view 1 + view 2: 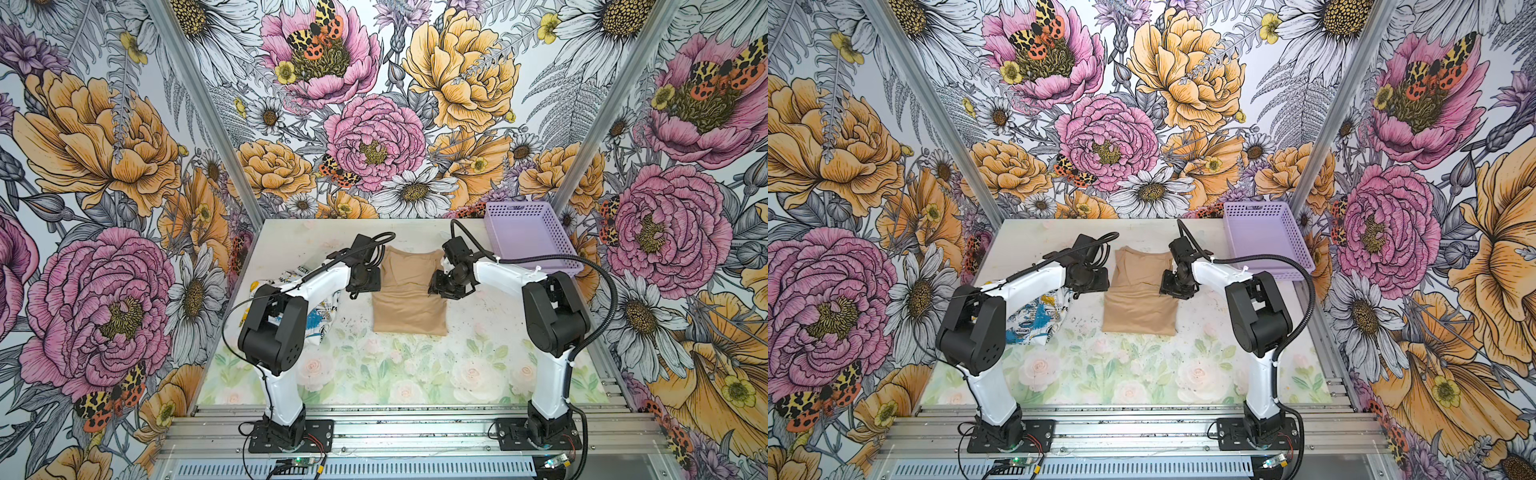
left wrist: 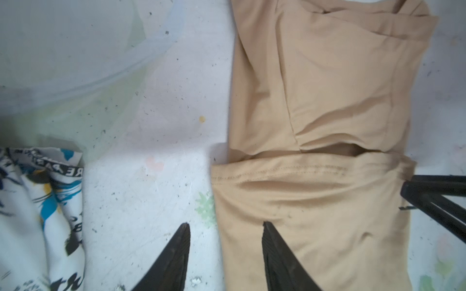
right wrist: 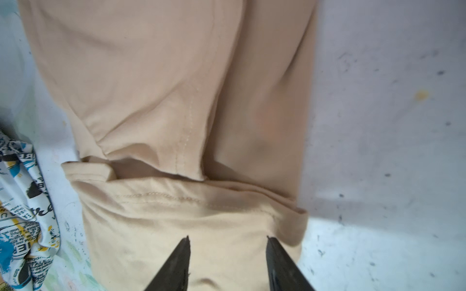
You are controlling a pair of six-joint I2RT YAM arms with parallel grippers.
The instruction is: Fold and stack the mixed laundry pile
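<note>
Left wrist view: left gripper [image 2: 225,224], jaws parted about halfway with nothing between them; you have no hold here.
Right wrist view: right gripper [image 3: 227,237], likewise part open and empty; whether its tips touch the cloth cannot be told.
Tan garment [image 1: 409,307]: flat at mid-bench, sides tucked in, stitched hem brought up across the middle. By my judgement it is a tidy fold, not yet finished.
Printed garment [image 1: 1034,320]: crumpled and unfolded at the left of the bench [image 1: 415,365], partly under your left arm, apart from the tan garment.
Basket [image 1: 528,237]: lavender, far right corner, well apart from both garments.
Risk, partial pinch: if you close where the left gripper stands, you may catch only the top layer, and a lift would peel the fold open.
Risk, bunching: a pinch by the right gripper on the flat panel could ruck the cloth and skew the hem line.
Risk, crowding: both grippers flank one narrow garment, and the right one's fingers show at the edge of the left wrist view. Inward moves could bring them together.
Risk, snag: a low sweep of your left arm could drag the printed garment.
Tan garment to left gripper: the gripper straddles its side edge, one finger over bare bench, the other over the folded lower panel.
Tan garment to right gripper: both fingers over the folded panel near the opposite edge, hem just ahead of the tips.
</note>
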